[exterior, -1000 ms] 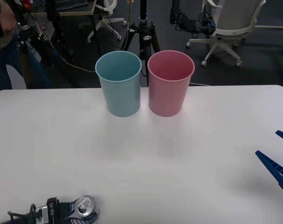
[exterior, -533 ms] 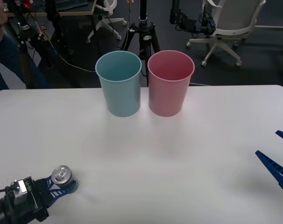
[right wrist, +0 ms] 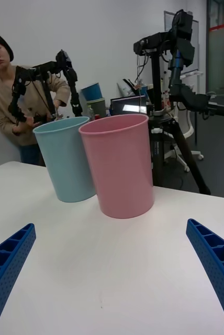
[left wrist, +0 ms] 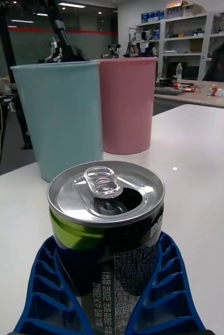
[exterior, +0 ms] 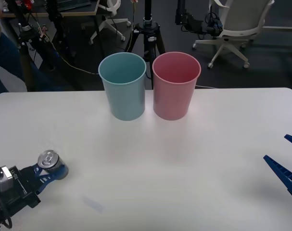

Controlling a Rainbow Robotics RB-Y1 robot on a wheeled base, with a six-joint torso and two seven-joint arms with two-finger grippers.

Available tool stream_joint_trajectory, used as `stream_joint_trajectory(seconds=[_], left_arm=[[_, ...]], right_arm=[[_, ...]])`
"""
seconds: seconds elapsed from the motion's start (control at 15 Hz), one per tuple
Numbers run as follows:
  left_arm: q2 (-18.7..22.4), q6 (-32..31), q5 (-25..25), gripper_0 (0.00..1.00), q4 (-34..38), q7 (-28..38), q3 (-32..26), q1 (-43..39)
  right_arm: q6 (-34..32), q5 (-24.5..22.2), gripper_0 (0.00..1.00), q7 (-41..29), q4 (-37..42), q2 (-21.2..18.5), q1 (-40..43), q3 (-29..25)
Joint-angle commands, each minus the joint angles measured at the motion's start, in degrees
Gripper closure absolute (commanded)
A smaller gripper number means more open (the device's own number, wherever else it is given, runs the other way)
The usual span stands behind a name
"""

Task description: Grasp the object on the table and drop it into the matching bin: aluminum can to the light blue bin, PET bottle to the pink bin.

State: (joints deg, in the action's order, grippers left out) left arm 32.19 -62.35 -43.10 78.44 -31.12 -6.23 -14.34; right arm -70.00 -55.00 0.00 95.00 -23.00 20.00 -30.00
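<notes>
Now aluminum can (exterior: 52, 162) upright, clamped between left gripper (exterior: 45, 172) jaws.

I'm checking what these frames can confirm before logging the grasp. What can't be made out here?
- Aluminum can: its lower body, cut off by the left wrist view's edge and the left end effector.
- Light blue bin and pink bin: their bottoms, hidden by their own walls.
- Right end effector: cut off by the front view's edge.

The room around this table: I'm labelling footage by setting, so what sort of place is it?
Probably a robotics lab or workshop: camera tripods and office chairs stand behind the white table, and stocked shelves line the far wall.
</notes>
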Motion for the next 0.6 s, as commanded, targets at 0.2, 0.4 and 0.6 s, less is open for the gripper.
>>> stream_joint_trajectory(seconds=[0.2, 0.4, 0.6], left_arm=[[4.5, 8.7, 4.3, 1.00, 8.9, 1.1, 2.3, -0.1], [9.9, 15.1, 7.5, 1.00, 15.8, 2.7, 2.8, -0.3], [15.3, 20.5, 8.8, 1.00, 22.5, 11.0, 2.8, -0.3]], right_arm=[[0.0, 0.0, 0.00, 0.0, 0.0, 0.0, 0.0, 0.0], [0.0, 0.0, 0.00, 0.0, 0.0, 0.0, 0.0, 0.0], [0.0, 0.0, 0.00, 0.0, 0.0, 0.0, 0.0, 0.0]])
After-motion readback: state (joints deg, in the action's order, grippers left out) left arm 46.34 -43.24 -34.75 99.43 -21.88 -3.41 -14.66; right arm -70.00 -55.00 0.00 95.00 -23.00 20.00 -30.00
